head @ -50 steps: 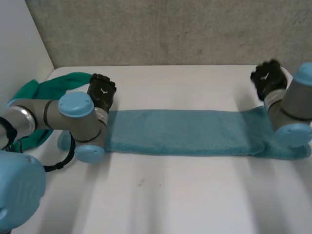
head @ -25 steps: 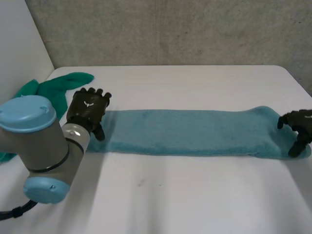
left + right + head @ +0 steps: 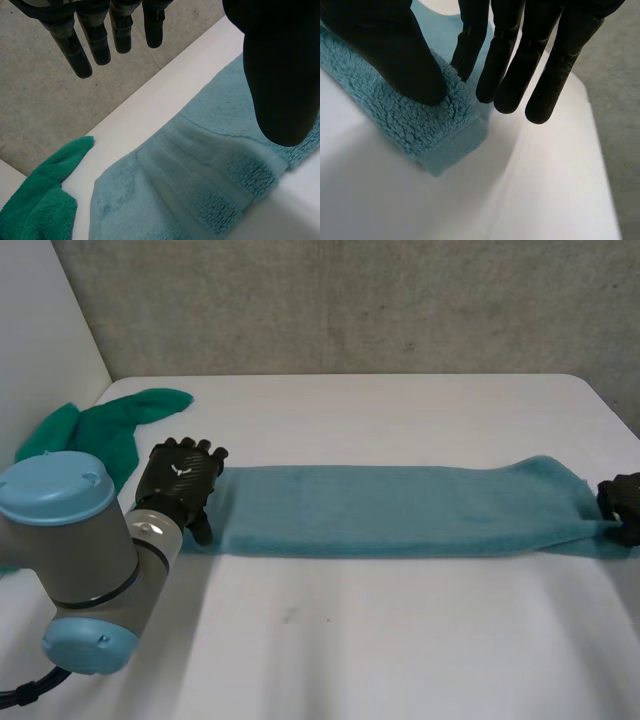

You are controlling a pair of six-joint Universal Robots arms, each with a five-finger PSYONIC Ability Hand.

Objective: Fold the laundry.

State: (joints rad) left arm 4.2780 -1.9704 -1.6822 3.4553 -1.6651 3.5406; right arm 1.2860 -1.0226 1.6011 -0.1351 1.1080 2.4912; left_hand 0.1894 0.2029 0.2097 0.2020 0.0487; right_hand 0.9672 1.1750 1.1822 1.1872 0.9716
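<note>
Head view: teal towel (image 3: 400, 510), folded into a long narrow strip, lay flat across the white table (image 3: 380, 640), running from the left hand (image 3: 180, 478) to the right hand (image 3: 622, 508). The strip lay closer to the far edge than to the near one.

Left hand: sat over the towel's left end, back of the hand up. Left wrist view: left hand (image 3: 280, 75) open, fingers (image 3: 95, 40) straight and apart, raised clear of the cloth; thumb over the towel (image 3: 210, 185) near its long edge. Contact between the thumb and the pile could not be judged. The towel's end under the palm showed layered fold lines and a woven band.

Right hand: at the towel's far right end, close to the table edge. Right wrist view: right hand (image 3: 385, 55) had its thumb pressed on top of the towel (image 3: 420, 125) at the end corner. The nearest finger (image 3: 470, 45) was against the other side of the thick fold, with pile bunched between the two, so I logged it as a pinch on the corner. The other fingers were straight and reached past the end over bare table (image 3: 545, 190).

Also noted: green cloth (image 3: 110, 425) crumpled at the far left corner, apart from the towel. In the left wrist view the green cloth (image 3: 35, 210) lay just beyond the towel's end.
</note>
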